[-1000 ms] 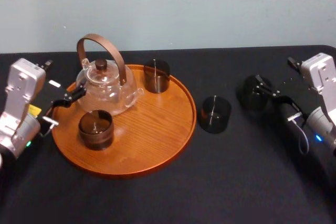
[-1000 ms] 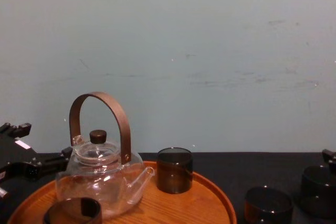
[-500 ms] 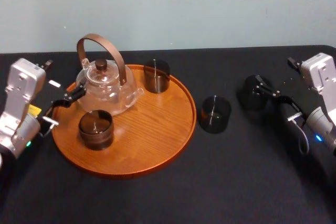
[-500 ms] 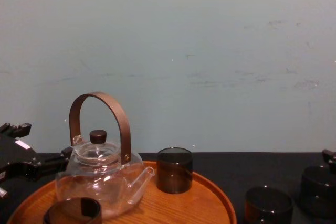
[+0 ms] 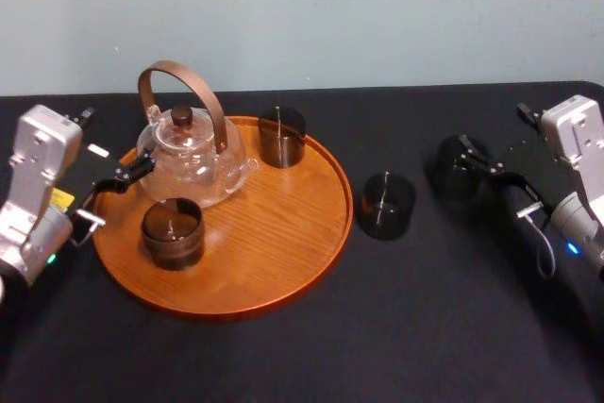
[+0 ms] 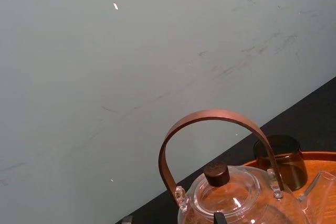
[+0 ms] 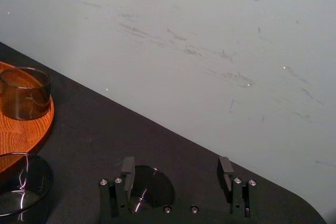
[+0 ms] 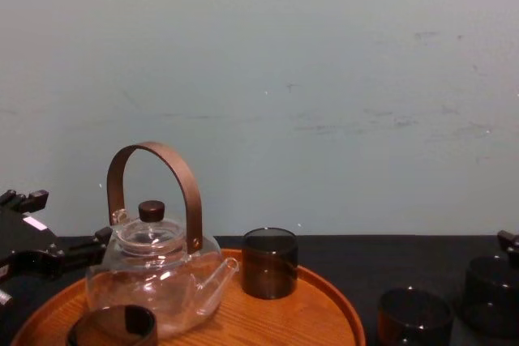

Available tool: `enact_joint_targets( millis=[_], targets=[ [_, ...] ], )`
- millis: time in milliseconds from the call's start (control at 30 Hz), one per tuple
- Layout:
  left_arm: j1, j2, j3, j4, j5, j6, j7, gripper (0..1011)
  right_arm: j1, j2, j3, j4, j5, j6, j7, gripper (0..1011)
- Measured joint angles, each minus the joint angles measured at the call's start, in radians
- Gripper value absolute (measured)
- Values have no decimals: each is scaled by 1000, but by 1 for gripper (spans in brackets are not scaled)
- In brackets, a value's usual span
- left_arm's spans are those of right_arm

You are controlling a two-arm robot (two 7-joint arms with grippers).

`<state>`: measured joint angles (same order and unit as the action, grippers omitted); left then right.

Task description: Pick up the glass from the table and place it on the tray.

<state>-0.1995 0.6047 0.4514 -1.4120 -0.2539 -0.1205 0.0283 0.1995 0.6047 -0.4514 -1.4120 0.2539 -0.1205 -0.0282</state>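
I am looking at a pale blue-green wall behind a black tabletop. The tray is lying on the left half of the tabletop. A clear teapot with a brown hoop handle is standing on the tray's back left part. A back glass is standing by the tray's far rim, and a front glass is standing on the tray on the side nearer to me, in front of the teapot.

Two more dark glasses are standing on the bare tabletop. The middle glass is sitting just beside the tray's right rim. The right glass is sitting farther toward the right edge, apart from the middle one.

The right end effector is reaching in from the right edge and is hovering above the tabletop, close to the right glass. In the right wrist view its fingers are standing wide apart, and the right glass is showing in the gap, closer to one finger. I cannot tell if it is touching. It is not gripping anything.

The left end effector is waiting at the tray's left rim, next to the teapot. Its fingers are apart and it is holding nothing.
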Motion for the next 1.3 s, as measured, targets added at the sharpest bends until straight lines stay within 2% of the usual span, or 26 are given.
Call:
enact_joint_targets(
  millis=[367,633,933,1300],
  targets=[
    [0,0,0,0,0,0,0,1001,0,0,0,0,0,0,0,1002],
    [0,0,0,0,0,0,0,1001,-14,-3,18,-5,22,-8,60,1002],
    [0,0,0,0,0,0,0,1001,-78,5,42,-89,31,27,80,1002],
    [0,0,0,0,0,0,0,1001,-129,0,38,-155,38,70,126,1002]
  ],
)
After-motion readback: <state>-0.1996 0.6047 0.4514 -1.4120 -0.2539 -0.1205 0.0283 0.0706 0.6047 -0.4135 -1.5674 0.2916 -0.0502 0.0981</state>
